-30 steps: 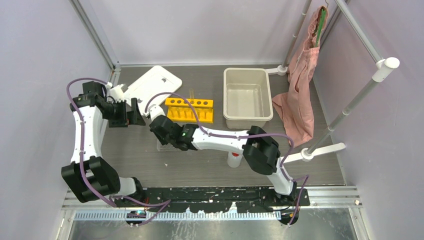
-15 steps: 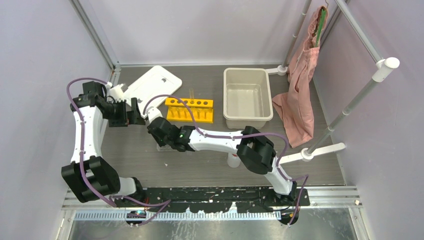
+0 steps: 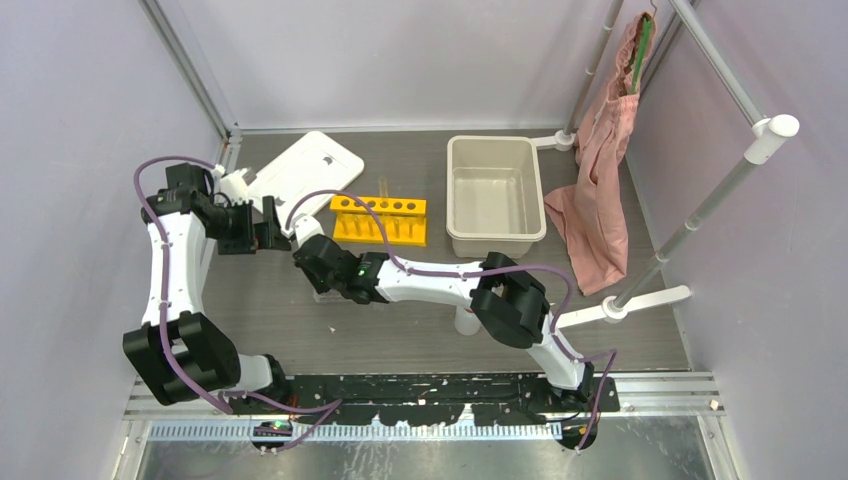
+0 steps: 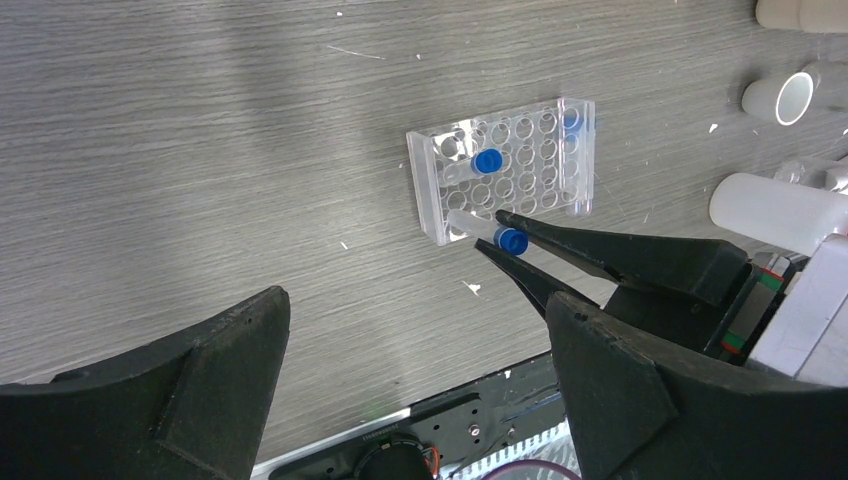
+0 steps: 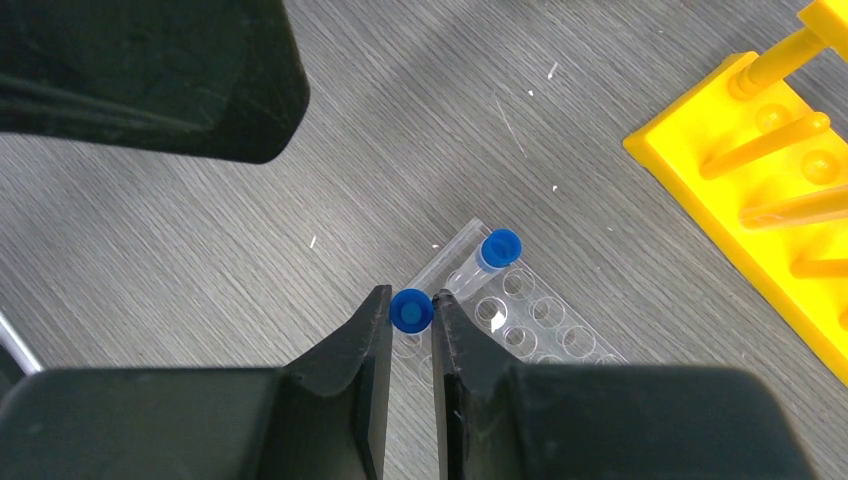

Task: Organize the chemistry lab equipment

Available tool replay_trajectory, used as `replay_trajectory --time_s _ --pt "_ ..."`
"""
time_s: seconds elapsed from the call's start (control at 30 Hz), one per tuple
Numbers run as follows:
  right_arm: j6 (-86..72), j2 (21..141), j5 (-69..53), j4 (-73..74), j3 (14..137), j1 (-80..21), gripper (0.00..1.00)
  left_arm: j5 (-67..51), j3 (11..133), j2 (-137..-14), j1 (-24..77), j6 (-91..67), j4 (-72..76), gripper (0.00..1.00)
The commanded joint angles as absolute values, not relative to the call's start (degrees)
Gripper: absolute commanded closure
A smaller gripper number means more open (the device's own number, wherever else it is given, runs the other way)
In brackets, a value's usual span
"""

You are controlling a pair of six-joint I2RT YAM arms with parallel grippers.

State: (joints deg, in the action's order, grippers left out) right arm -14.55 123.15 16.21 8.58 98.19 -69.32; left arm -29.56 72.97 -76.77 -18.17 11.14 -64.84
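My right gripper [image 5: 410, 298] is shut on a small blue-capped vial [image 5: 411, 312] and holds it over the near end of the clear tray [image 5: 560, 335]. A second blue-capped vial [image 5: 497, 248] leans in the tray. In the left wrist view the tray [image 4: 520, 195] holds two vials [image 4: 487, 160], and the held vial [image 4: 510, 240] sits between the right fingers [image 4: 600, 255]. My left gripper [image 4: 415, 330] is open and empty, well left of the tray; in the top view [image 3: 272, 225] it is left of the yellow rack [image 3: 380, 218]. My right gripper [image 3: 308, 262] hides the tray there.
A beige bin [image 3: 460, 190] stands right of the rack, a white lid [image 3: 303, 168] at the back left. A white squeeze bottle [image 4: 770, 210] and a tiny white cup [image 4: 780, 97] stand right of the tray. Pink cloth [image 3: 600, 190] and white pole stand [image 3: 700, 210] are at right.
My right gripper has moved a little left and down with the vial in it. The left arm has not moved.
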Motion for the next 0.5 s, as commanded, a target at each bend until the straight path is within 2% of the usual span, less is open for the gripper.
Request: replay_trajectory --time_s 0.0,0.47 --pt "-14.45 122.77 17.84 4.24 98.29 -69.66 0.99 -30.04 72.78 -76.07 -18.52 12.14 -62.84 0.0" --pt "-12.91 121.22 19.51 2.85 95.63 -69.67 0.99 -29.88 72.86 -76.01 -18.52 12.08 -62.49 0.0"
